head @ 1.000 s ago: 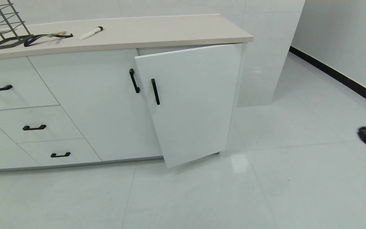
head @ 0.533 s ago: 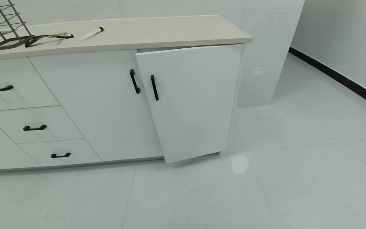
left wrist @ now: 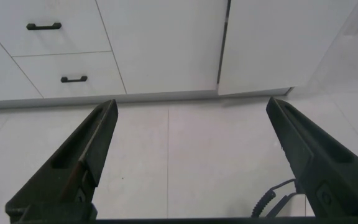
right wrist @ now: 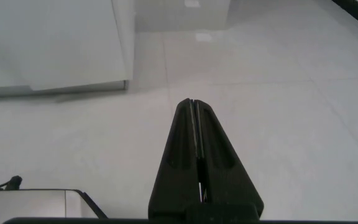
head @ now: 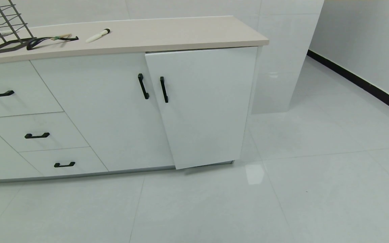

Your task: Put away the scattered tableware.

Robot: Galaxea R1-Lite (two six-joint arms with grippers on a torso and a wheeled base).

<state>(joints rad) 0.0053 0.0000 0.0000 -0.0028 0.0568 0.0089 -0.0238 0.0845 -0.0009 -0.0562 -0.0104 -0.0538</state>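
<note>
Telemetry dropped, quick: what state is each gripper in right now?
Left gripper: open, holding nothing.
Right gripper: closed, holding nothing.

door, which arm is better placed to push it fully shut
Left, likely: the open left claw faces the door's free edge, while the shut right claw points at floor past the cabinet end.

Cabinet door [head: 204, 108], R-hand unit: swung in from clearly ajar 1.0 s ago to nearly flush w/ neighbouring door [head: 93, 111]; lower corner now only slightly proud. Door handle [head: 163, 89]: now close beside & approx. parallel to neighbouring handle [head: 143, 86]. R gripper [right wrist: 194, 102]: drawn back from head view's far-R edge, where its tip stood 1.0 s ago.
</note>
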